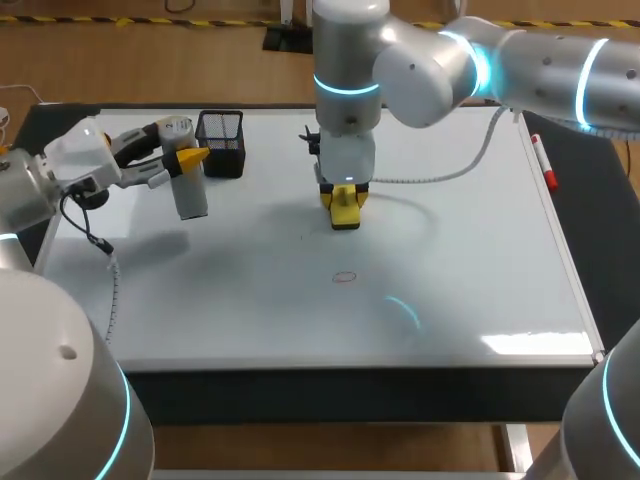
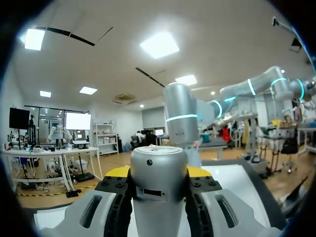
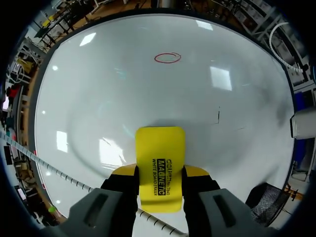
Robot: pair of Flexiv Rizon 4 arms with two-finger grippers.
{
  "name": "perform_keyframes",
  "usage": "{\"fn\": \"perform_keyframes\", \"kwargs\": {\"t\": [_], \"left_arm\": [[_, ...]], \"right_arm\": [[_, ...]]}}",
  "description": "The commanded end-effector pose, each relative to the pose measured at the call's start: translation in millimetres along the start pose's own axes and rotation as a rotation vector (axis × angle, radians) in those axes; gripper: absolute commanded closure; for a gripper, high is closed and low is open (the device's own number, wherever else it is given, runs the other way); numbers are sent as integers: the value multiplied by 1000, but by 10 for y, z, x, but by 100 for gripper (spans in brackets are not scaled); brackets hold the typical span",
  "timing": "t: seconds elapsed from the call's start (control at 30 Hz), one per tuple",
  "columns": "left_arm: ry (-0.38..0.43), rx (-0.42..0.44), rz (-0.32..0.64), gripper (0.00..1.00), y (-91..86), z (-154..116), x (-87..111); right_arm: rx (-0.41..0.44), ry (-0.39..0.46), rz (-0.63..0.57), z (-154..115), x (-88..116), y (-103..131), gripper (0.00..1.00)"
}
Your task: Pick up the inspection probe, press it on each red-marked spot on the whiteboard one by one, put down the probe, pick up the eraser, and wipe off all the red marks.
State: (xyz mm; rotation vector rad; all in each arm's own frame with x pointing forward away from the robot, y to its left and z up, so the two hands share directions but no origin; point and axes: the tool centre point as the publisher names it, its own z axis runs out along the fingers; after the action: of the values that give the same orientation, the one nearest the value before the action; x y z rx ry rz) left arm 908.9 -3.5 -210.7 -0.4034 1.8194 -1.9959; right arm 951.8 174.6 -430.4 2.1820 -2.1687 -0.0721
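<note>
On the board [image 1: 480, 280], right gripper [image 3: 160, 180] is clamping eraser [image 3: 159, 158], left gripper [image 2: 159, 182] holding probe [image 2: 159, 168]; uneven pressure risks smearing mark [image 1: 345, 277].

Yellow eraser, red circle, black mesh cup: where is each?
yellow eraser [image 3: 160, 163], right wrist view, flat top face.
red circle [image 1: 345, 277], head view, middle of ring.
black mesh cup [image 1: 222, 155], head view, front wall.

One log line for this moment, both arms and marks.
left gripper: shut on probe, beside mesh holder | right gripper: shut on eraser, over whiteboard | red circle: one visible, unwiped
</note>
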Motion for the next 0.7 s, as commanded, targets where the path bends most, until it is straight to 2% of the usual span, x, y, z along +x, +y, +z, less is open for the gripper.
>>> {"fn": "perform_keyframes", "kwargs": {"t": [0.03, 0.43, 0.7], "left_arm": [[-2, 1, 1, 100, -6, 1, 4], [-2, 1, 1, 100, -6, 1, 4], [-2, 1, 1, 100, -6, 1, 4]], "right_arm": [[5, -1, 10, 10, 135, -6, 100], [6, 21, 72, 13, 440, -76, 100], [0, 5, 82, -34, 492, -84, 100]]}}
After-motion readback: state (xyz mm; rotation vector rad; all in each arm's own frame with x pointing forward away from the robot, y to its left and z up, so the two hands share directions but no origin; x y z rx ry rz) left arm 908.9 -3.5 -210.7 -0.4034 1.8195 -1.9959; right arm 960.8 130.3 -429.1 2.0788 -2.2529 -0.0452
